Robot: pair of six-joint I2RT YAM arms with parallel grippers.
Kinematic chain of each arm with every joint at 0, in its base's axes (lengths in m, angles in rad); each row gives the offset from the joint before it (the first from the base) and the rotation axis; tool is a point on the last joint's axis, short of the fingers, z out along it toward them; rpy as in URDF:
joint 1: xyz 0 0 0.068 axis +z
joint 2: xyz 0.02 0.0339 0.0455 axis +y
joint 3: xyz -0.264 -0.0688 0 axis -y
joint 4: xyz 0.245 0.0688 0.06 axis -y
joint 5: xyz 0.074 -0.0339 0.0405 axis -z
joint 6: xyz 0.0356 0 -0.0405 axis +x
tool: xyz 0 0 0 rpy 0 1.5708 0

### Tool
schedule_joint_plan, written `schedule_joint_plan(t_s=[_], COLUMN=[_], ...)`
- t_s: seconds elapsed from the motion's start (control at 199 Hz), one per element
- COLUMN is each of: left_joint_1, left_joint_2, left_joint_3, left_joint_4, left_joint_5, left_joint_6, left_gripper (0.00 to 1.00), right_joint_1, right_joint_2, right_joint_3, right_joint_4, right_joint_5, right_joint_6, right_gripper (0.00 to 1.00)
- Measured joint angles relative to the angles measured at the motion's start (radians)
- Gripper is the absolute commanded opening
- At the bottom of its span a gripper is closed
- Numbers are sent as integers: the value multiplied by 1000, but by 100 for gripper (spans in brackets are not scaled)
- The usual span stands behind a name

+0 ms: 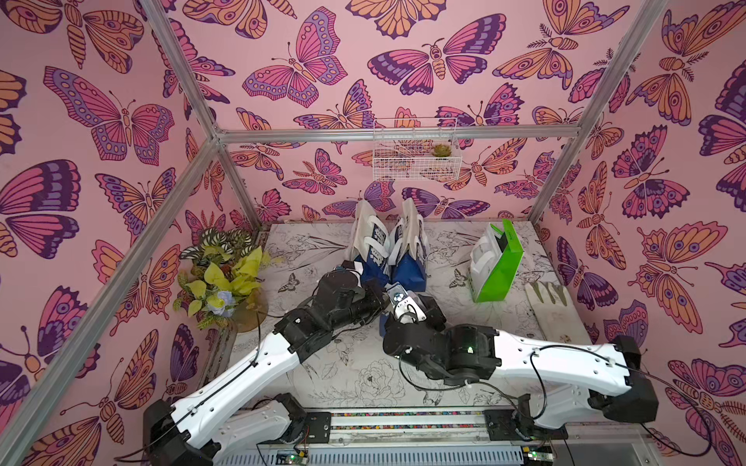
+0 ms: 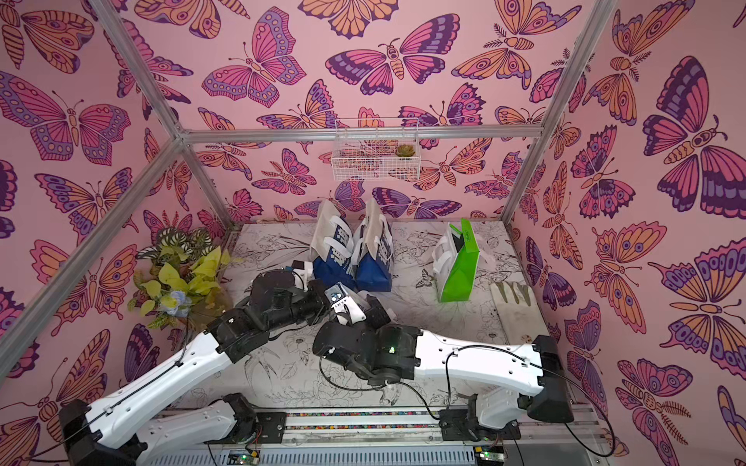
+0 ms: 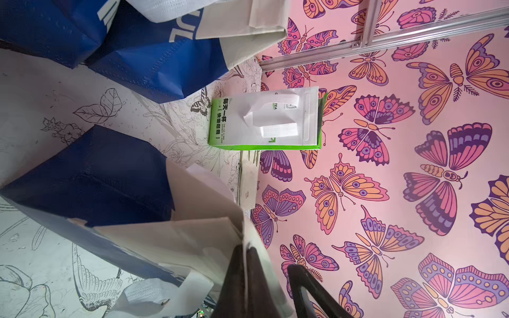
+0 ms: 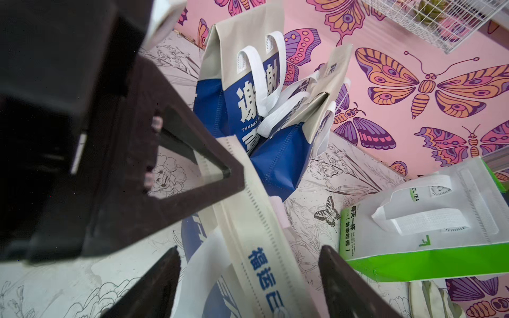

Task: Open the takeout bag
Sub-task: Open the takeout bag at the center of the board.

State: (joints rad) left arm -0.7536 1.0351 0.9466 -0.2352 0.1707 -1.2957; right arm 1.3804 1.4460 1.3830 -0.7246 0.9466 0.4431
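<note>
My biggest worry is the whole takeout bag [image 4: 248,217] dragging or toppling. Only my left end effector [image 3: 244,258] has it, clamped together on the beige top edge, while my right end effector [image 4: 250,249] stands apart with nothing gripped. I judge that a tug from one pinch on such limp fabric could slide the bag across the surface [image 4: 311,176] rather than part its mouth.

Next, if my right fingers close where they are, they may take both walls of the rim at once, and pulling would then keep the mouth shut. A lesser risk is that my two end effectors sit very near each other, so closing the right could knock the left finger. The smallest is that the right may snag what looks like the white handle [image 4: 203,275] instead of the rim.

The bag's blue body stretches out in front of my left fingertips. Its stitched beige rim runs up between my right fingers, touching neither as far as I can tell, to the left pinch just beyond them. Two other blue bags [image 4: 242,110] stand farther beyond. A green bag [image 4: 413,258] stands off to one side, well apart.
</note>
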Motion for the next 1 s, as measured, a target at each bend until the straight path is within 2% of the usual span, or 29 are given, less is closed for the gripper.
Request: schedule_joint_plan(t_s=[0.141, 0.336, 0.587, 0.682, 0.823, 1.004], left_joint_1=[0, 0, 2, 3, 2, 3], left_joint_2=[-14, -17, -45, -54, -54, -47], left_joint_3=[0, 0, 1, 5, 6, 11], left_joint_4=[-9, -13, -50, -64, -75, -77], left_joint_5=[-11, -26, -37, -36, -31, -29], left_joint_6=[-2, -2, 1, 0, -5, -15], left_gripper=[0, 0, 0, 0, 0, 0], right_joint_1=[-41, -70, -184, -211, -175, -64], right_joint_2=[2, -24, -192, -230, -259, -229], right_joint_3=[14, -14, -125, -145, -158, -107], right_joint_4=[-17, -11, -51, -69, -40, -19], right_joint_5=[21, -17, -39, -66, -137, -132], right_joint_6=[29, 80, 112, 104, 48, -3], right_gripper=[74, 69, 64, 67, 74, 78])
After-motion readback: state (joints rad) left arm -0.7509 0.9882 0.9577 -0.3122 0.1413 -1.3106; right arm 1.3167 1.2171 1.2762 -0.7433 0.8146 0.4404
